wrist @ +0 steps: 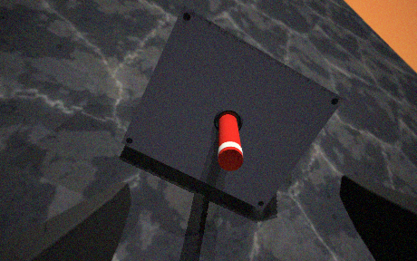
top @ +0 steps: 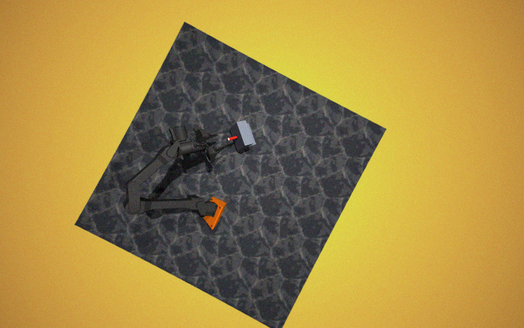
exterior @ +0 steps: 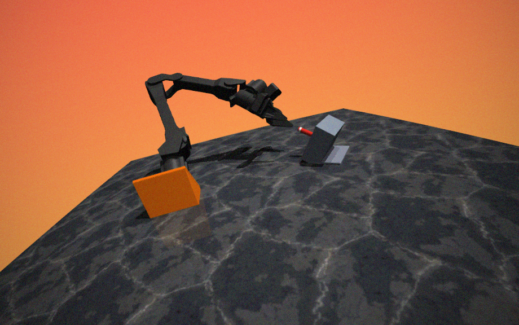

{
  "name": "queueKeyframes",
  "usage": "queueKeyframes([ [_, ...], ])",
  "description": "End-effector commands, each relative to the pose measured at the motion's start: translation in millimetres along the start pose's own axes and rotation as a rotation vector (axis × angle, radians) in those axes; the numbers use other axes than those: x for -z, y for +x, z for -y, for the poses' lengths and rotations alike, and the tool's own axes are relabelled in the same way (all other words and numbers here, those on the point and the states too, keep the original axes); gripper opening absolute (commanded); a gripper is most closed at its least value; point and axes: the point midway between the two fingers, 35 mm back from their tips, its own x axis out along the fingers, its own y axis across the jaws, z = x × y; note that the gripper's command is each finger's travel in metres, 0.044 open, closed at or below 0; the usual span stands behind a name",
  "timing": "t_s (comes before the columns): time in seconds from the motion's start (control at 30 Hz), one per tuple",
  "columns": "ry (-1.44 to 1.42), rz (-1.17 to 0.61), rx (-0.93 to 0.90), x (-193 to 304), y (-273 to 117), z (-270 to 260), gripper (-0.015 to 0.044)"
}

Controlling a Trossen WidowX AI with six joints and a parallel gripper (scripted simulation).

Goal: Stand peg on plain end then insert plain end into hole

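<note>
The red peg (top: 232, 138) (exterior: 306, 131) (wrist: 229, 131) sits in the hole (wrist: 217, 119) of the dark sloped panel (top: 246, 133) (exterior: 321, 141) (wrist: 190, 91). Its white-banded end points out toward the gripper and its plain end is inside the hole, out of sight. Much of the peg stands out of the face. How deep it sits cannot be seen. My gripper (top: 218, 146) (exterior: 292, 125) (wrist: 233, 188) is open and empty. It is backed off from the peg, with its fingers to either side of the peg's line and short of the banded end.
The panel stands on the dark stone-patterned table (top: 301, 200) (exterior: 291, 260), with a pale foot plate (exterior: 339, 154) behind it. An orange wedge-shaped block (top: 218, 211) (exterior: 168, 193) stands by the arm's base. The panel's face has small dark dots at its corners.
</note>
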Motion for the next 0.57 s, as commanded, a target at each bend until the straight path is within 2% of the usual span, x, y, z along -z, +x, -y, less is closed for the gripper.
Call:
queueKeyframes([
  [0.0,0.006,0.010,-0.003,-2,-8,0,0.0440],
  [0.53,0.005,0.009,-0.003,-1,-31,1,0.0440],
])
